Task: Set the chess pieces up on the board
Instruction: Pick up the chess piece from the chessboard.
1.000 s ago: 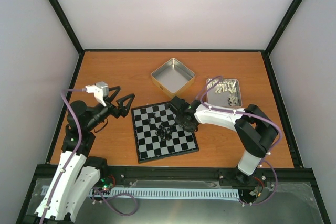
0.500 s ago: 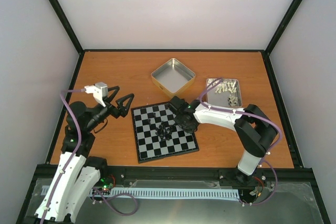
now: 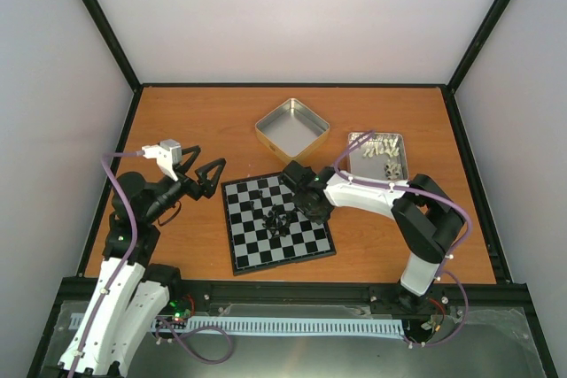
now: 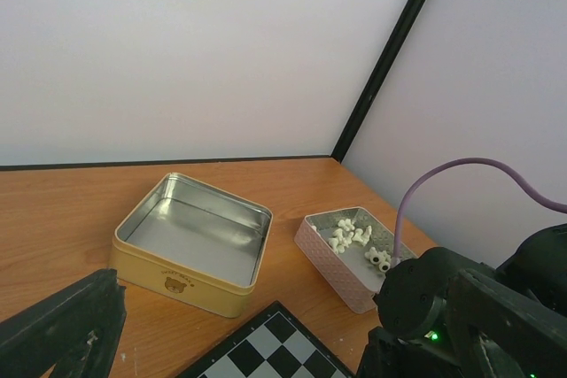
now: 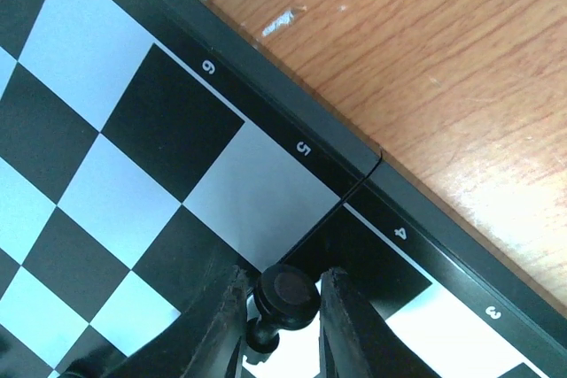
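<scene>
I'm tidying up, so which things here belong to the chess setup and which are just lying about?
In use: board, black chess pieces, right claw closing around one black piece.
Lying about: empty gold tin, pink tin of pale pieces, open left claw.

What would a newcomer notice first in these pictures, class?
The checkered board at mid-table, black pieces huddled at its centre. The right fingers are closing on one black piece near the board's numbered edge. Behind lie an empty tin and a tray of pale pieces.
</scene>
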Controlling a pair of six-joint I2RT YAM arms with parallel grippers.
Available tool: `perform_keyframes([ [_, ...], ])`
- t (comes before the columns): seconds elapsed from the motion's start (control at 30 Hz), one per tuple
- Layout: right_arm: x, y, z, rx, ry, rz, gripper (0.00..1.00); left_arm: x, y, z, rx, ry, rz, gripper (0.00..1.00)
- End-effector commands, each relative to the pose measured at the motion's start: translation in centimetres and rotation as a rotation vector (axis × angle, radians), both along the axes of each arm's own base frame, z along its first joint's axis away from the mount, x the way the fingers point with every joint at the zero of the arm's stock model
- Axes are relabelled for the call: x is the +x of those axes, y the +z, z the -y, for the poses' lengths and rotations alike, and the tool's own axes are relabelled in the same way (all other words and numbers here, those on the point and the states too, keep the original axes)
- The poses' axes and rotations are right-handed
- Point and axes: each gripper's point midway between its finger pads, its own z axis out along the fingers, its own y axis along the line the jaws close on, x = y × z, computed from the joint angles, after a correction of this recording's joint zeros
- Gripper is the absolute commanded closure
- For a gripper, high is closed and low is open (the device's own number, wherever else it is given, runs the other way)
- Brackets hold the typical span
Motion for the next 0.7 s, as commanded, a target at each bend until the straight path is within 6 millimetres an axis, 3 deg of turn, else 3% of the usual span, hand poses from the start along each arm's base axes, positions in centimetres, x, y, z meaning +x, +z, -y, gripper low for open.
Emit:
perform_keyframes([
  [0.0,-0.33,-0.91,1.3,-0.059,-0.027,0.009,0.75,-0.29,1.77,0.08,0.015,-0.005,0.062,0.0],
  [0.23,-0.31,-1.07,1.64,-0.06,-0.038,0.008,0.73,-0.32,1.63,0.27,0.014,-0.017,0.056,0.0],
  [0.5,-0.47,-1.38,1.5,-0.055,-0.028,-0.004,0.82,-0.47,1.65,0.52,0.015,-0.036,0.06,0.0],
  [0.67,0.02,-0.47,1.08,-0.009,-0.011,0.042,0.83,-0.47,1.56,0.68,0.016,-0.047,0.053,0.0],
])
